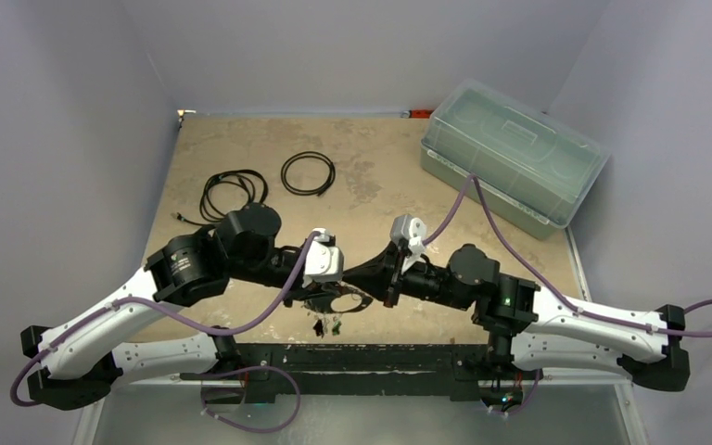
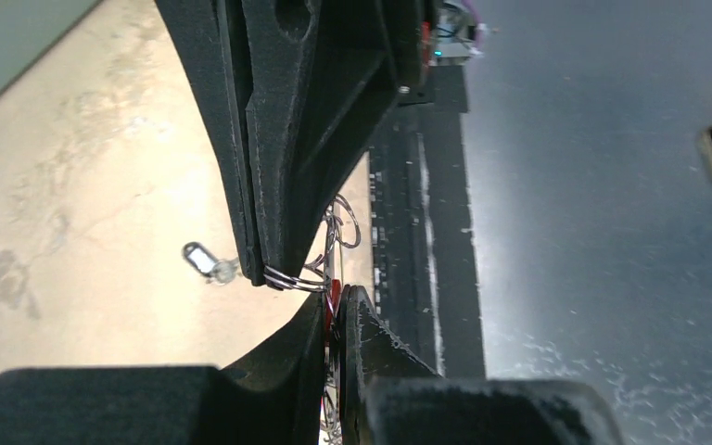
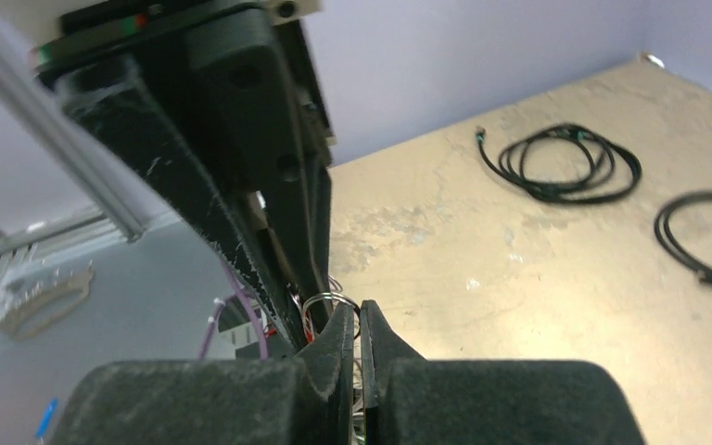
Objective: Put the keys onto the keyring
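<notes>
- Closest to the viewer, the left arm [image 1: 139,311] and the right arm [image 1: 579,320] rise from the near edge of the table [image 1: 380,199] and bend inward, so their tips meet just above its front middle.
- Left gripper [image 2: 338,311]: its fingers are pressed together, with the red head of one key [image 2: 334,295] pinched between the tips.
- Right gripper [image 3: 357,320]: its fingers are likewise drawn tight together. In the left wrist view it comes in from above and clamps a strand of the keyring [image 2: 289,279] at its very tip.
- Keyring: thin silver wire loops, held off the table between the two gripper tips and touching both. More of its coils show just above the left gripper's tips.
- Keys [image 1: 325,324]: a small bunch with red and green heads hangs under the meeting point, near the table's front edge.
- Small pale piece [image 2: 201,259]: lies alone on the table beside the grippers. What it is cannot be told.
- Two black cable coils [image 1: 308,173] [image 1: 232,193] lie on the far left of the table, well apart from the grippers.
- Clear lidded box [image 1: 514,162]: stands at the far right corner, with the right arm's purple cable looping in front of it.
</notes>
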Action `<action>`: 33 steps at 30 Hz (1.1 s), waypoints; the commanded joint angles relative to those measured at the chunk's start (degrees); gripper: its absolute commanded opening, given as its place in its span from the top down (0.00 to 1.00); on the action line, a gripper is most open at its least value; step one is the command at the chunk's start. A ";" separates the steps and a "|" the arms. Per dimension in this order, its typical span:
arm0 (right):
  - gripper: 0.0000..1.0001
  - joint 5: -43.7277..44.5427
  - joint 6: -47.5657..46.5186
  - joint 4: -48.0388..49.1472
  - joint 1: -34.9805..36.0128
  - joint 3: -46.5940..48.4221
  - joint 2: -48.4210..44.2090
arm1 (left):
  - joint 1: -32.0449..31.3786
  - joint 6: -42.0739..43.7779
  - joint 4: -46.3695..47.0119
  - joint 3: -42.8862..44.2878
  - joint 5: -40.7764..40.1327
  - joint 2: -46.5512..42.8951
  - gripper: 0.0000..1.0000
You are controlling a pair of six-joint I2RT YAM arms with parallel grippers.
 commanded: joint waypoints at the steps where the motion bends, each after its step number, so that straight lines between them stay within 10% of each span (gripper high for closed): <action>1: 1.00 8.86 11.61 -1.07 0.35 4.40 1.40 | -0.05 1.23 5.24 0.20 -11.54 -0.29 1.00; 22: 1.00 21.84 20.74 -8.02 0.03 6.46 5.75 | -0.15 3.52 10.28 -1.66 -23.46 -1.68 1.00; 28: 0.46 28.85 14.64 -9.54 0.00 4.08 -0.36 | -0.16 3.37 8.31 -1.11 -17.64 -1.84 1.00; 33: 0.39 28.92 7.08 -8.31 0.01 2.68 -5.09 | -0.15 3.10 7.47 -0.73 -13.88 -2.04 1.00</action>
